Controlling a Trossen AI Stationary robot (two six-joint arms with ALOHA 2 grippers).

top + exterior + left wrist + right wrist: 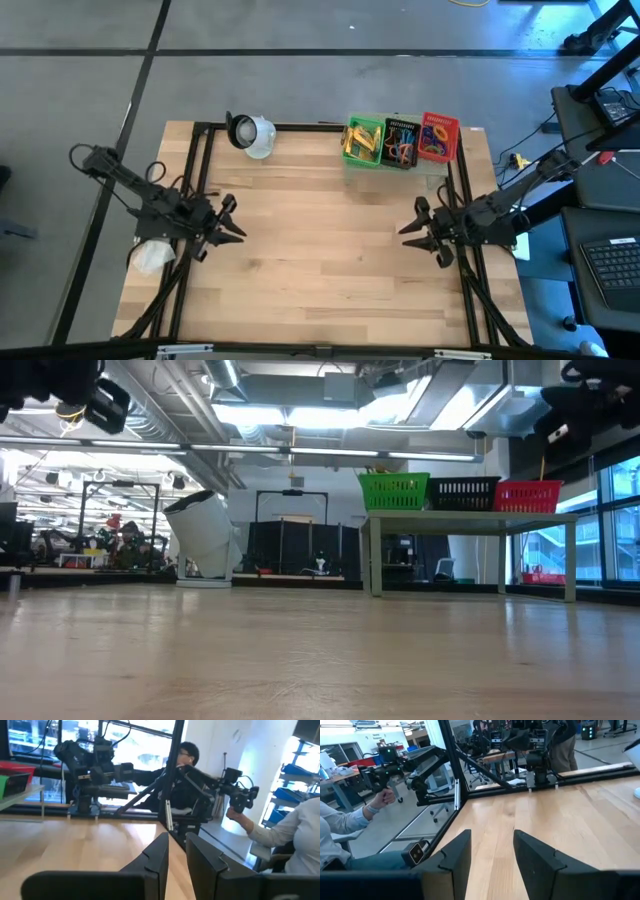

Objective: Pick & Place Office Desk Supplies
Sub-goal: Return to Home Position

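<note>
Hovering over the worktop with both arms, nothing in either claw. My left claw hangs near the left edge, about halfway along it, with the fingers parted a little and nothing between them. My right claw hangs opposite it near the right edge, fingers spread wider and just as empty. The 2 point at each other across bare wood.

The supplies are all up at the far edge by the far right corner, in 3 bins lined up side by side on the pale green stand. The green bin holds the yellow-green crayon boxes. The black bin in the middle has scissors with coloured handles. The red bin sits nearest the corner with small bits I can't make out.

The white cup thing is tilted at the far edge, left of the bins. Off past the table, a person's hand grips a handle.
</note>
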